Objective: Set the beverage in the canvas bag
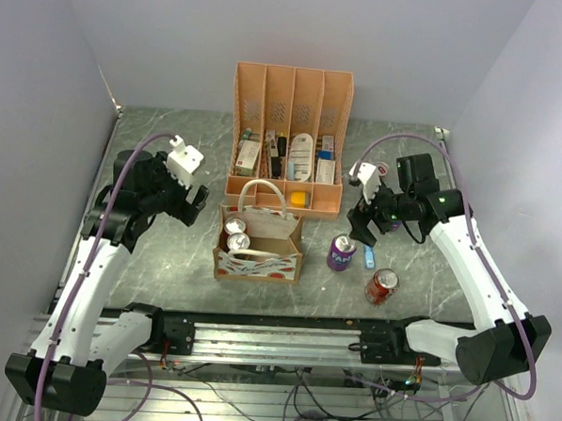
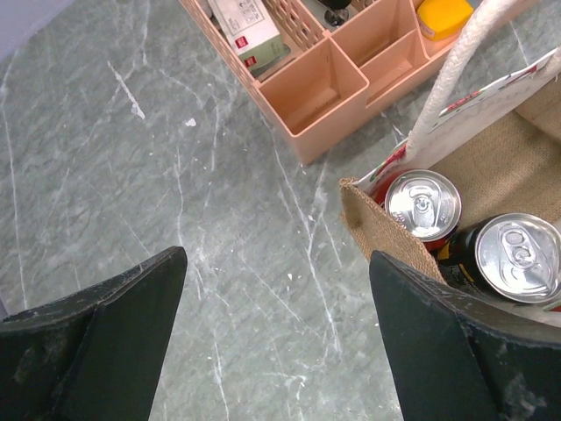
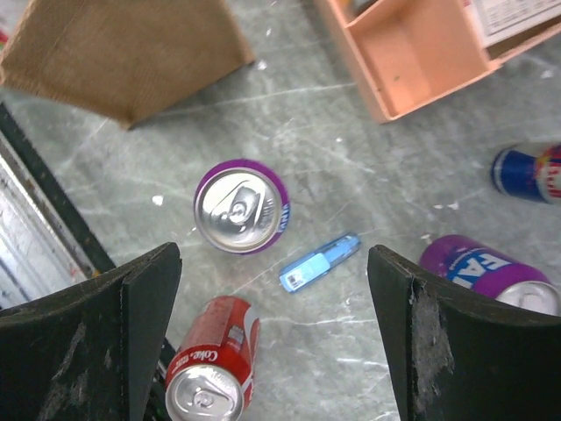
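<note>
Top external view: my left gripper (image 2: pixel 276 256), jaws wide and empty, hangs left of the canvas bag (image 1: pixel 259 264) at mid-tabletop. Two cans (image 1: pixel 236 235) sit inside it, and its handles (image 1: pixel 262 185) arch over the mouth. Right of it, a purple can (image 1: pixel 341 252) and a red can (image 1: pixel 382 286) remain outside, beneath my open, empty right gripper (image 3: pixel 274 254).

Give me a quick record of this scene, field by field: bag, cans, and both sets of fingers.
canvas bag: upright, two cans inside
purple can: upright, right of bag
red can: on table, further right
left fingers: open, empty
right fingers: open, empty, over loose cans
</note>
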You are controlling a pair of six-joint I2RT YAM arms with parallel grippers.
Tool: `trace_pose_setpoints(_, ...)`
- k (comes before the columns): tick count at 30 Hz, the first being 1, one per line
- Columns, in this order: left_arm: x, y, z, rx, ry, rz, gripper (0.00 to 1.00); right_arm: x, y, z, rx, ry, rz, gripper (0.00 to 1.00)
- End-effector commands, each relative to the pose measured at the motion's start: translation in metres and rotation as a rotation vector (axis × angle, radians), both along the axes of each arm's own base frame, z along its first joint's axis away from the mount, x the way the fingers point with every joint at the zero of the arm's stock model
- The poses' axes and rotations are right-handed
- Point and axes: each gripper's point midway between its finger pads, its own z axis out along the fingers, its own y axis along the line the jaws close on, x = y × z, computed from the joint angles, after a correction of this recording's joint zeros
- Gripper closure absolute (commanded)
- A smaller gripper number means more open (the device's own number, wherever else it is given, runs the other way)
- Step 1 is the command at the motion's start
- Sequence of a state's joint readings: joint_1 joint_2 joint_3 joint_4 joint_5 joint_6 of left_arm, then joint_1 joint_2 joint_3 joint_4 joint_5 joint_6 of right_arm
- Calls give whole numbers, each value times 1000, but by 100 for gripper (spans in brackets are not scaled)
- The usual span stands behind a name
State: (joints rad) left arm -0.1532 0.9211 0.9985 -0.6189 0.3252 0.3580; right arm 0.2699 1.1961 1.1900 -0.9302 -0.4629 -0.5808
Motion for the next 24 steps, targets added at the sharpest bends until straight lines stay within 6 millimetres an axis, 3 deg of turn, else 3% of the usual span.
trace_pose_setpoints(1,-1,-3,-4,-24,7,-8,4,-29,6,-21,-35,87,138,11)
trace_pose_setpoints(12,-4,-3,-11,-23,2,-16,5,-36,14,-60,-177,61,148,4)
trace_pose_setpoints(24,-6,-6,-18,-29,7,-36,6,-22,17,-76,-190,31,99,4)
